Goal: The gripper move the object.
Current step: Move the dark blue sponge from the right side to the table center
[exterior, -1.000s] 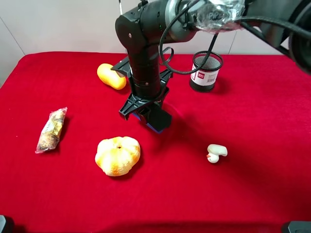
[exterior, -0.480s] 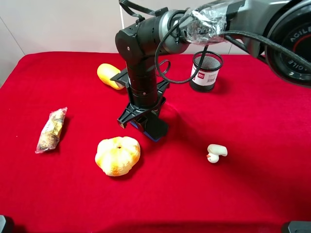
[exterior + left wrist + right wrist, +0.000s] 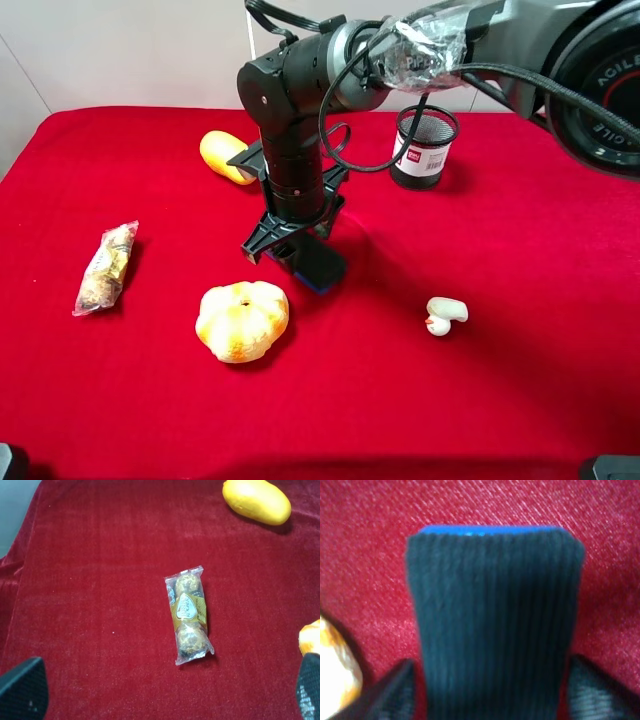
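Note:
The board eraser point(image 3: 320, 266), with dark felt on top and a blue base, lies tilted at the middle of the red cloth with its front end on the cloth. My right gripper point(image 3: 292, 244) reaches in from the right, straight down over the eraser. In the right wrist view the eraser point(image 3: 495, 630) fills most of the space between the two black fingers point(image 3: 395, 692), which stand just off its long sides. My left gripper point(image 3: 165, 692) is open and empty above the left part of the cloth; only its fingertips point(image 3: 22, 687) show, wide apart.
An orange pumpkin-shaped toy point(image 3: 242, 320) lies just front-left of the eraser. A candy packet point(image 3: 105, 268) point(image 3: 189, 615) lies at the left. A yellow fruit point(image 3: 228, 157) is behind the arm, a black mesh cup point(image 3: 424, 147) at the back right, and a small white piece point(image 3: 444, 315) at the front right.
My right gripper moved the eraser a little left and toward the front, down onto the cloth. Over the last half second it barely moved.

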### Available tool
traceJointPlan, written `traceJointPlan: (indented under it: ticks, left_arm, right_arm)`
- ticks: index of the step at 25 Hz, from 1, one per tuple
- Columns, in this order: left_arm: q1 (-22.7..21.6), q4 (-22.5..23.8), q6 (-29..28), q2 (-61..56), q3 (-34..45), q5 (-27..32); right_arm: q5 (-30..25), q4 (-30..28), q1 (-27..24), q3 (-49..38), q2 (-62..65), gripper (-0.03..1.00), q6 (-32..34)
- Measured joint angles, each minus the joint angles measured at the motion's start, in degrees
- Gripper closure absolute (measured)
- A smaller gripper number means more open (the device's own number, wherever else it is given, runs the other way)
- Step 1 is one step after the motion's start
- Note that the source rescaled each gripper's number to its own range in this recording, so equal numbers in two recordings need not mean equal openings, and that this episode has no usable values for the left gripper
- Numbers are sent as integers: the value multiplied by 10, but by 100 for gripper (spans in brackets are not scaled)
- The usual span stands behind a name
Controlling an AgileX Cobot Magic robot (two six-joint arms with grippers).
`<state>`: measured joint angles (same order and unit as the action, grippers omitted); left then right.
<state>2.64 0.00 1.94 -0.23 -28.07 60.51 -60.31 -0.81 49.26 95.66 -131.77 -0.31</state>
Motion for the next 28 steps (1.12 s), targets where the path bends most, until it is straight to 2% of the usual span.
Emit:
traceJointPlan:
  ticks: [1, 2, 5, 10, 18, 28]
  left_arm:
    - [0, 0, 0, 0, 0, 0]
    - [0, 0, 0, 0, 0, 0]
    - [0, 0, 0, 0, 0, 0]
    - [0, 0, 0, 0, 0, 0]
    - [0, 0, 0, 0, 0, 0]
    - [0, 0, 0, 0, 0, 0]
  right_arm:
    - [0, 0, 0, 0, 0, 21, 0]
    - [0, 0, 0, 0, 0, 11, 0]
    - [0, 0, 0, 0, 0, 0, 0]
    - [-14, -2, 0, 7, 8, -3, 0]
    - [-86, -3, 0, 78, 21, -3, 0]
    - [-94, -2, 0, 90, 66, -3, 0]
